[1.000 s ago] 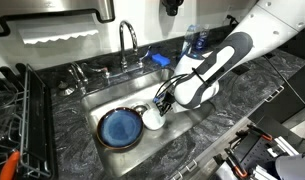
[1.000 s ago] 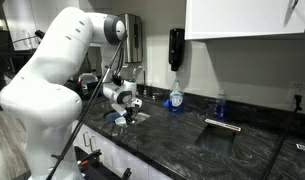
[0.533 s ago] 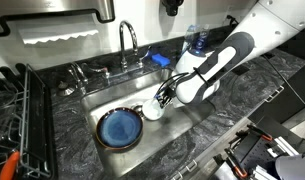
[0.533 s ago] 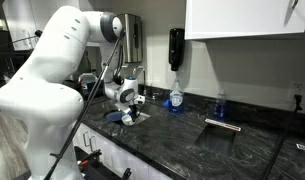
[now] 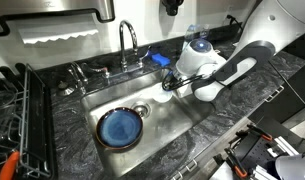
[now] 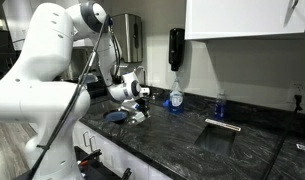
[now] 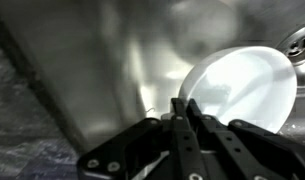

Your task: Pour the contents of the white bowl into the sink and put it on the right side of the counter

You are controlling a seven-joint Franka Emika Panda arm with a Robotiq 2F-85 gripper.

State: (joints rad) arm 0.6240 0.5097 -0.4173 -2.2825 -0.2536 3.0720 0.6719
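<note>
In the wrist view my gripper (image 7: 182, 108) is shut on the rim of the white bowl (image 7: 247, 90). The bowl hangs tilted over the steel sink (image 7: 112, 70), with the drain (image 7: 298, 44) beyond it. In an exterior view the gripper (image 5: 169, 84) is raised over the sink (image 5: 177, 118), close to its far right corner and well above the basin floor. The bowl is hard to make out there. In an exterior view the bowl (image 6: 141, 114) shows as a small white shape under the gripper (image 6: 139, 100). The counter (image 5: 197, 135) is dark veined stone.
A round blue plate (image 5: 120, 127) lies in the sink by the drain (image 5: 142, 108). The chrome faucet (image 5: 127, 42) stands behind the basin. A blue soap bottle (image 6: 174, 96) stands on the counter. A dish rack (image 5: 14, 120) is at the left.
The arm has lifted the white bowl from beside the blue plate. It has carried it up and toward the sink's far right corner. The plate has not moved.
</note>
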